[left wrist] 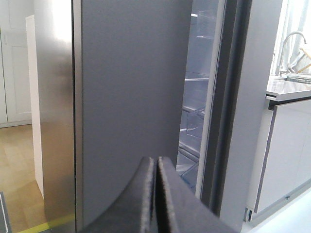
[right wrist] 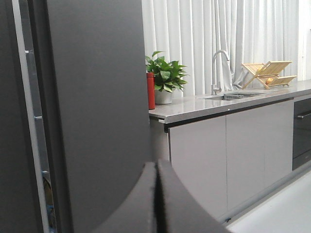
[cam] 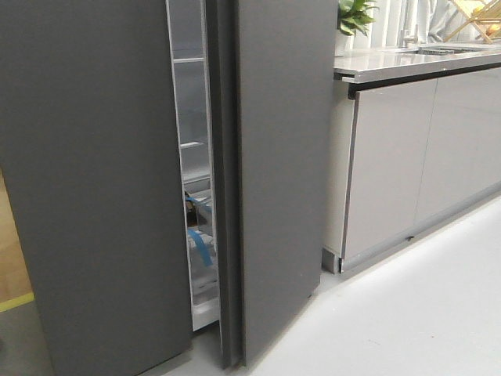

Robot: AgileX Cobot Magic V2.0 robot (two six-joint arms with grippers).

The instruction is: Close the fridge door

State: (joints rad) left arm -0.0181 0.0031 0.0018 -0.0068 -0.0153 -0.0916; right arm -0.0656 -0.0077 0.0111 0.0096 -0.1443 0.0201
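The fridge door (cam: 286, 157) is a tall matte dark-grey panel with a thick darker side edge (cam: 223, 180). It stands slightly ajar. A narrow gap (cam: 196, 196) shows clear shelves and bins, with something blue low down. The twin grey panel (cam: 86, 180) with a pale strip is to its left. Neither gripper shows in the front view. My left gripper (left wrist: 156, 162) is shut and empty, before the twin panel (left wrist: 131, 87); the door (left wrist: 262, 97) lies beyond the gap. My right gripper (right wrist: 156, 167) is shut and empty, before the door's face (right wrist: 97, 97) near its far edge. Contact cannot be told.
Pale glossy cabinet fronts (cam: 391, 164) under a grey counter (cam: 415, 63) stand right of the fridge. On the counter are a red canister (right wrist: 150, 91), a plant (right wrist: 165, 77), a tap (right wrist: 218, 68) and a wooden dish rack (right wrist: 269, 73). Pale floor (cam: 407, 313) lies before them.
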